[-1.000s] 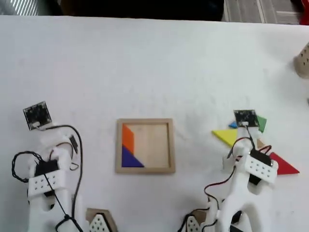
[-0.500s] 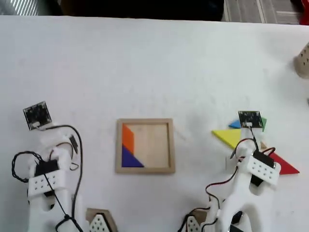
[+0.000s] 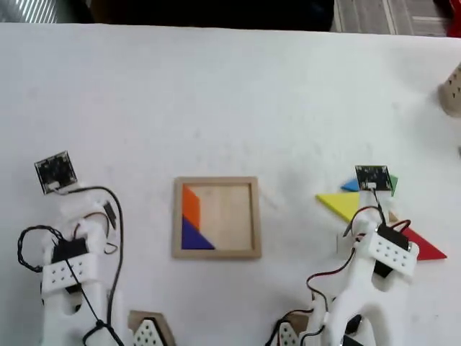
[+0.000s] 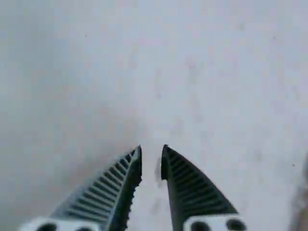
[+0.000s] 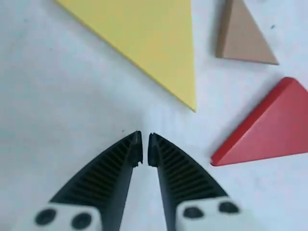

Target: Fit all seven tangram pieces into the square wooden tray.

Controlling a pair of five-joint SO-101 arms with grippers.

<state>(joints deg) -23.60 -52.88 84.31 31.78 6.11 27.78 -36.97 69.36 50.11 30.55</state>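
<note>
Hovering beside the yellow triangle and red triangle, right claw clenched on nothing, left claw clenched over bare desk, tray holding orange piece and blue piece

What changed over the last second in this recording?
The right gripper shifted slightly to its right, farther from the square wooden tray, then stopped; it took hold of nothing. The left gripper, the orange piece and purple triangle in the tray, and the yellow triangle stayed put.
</note>
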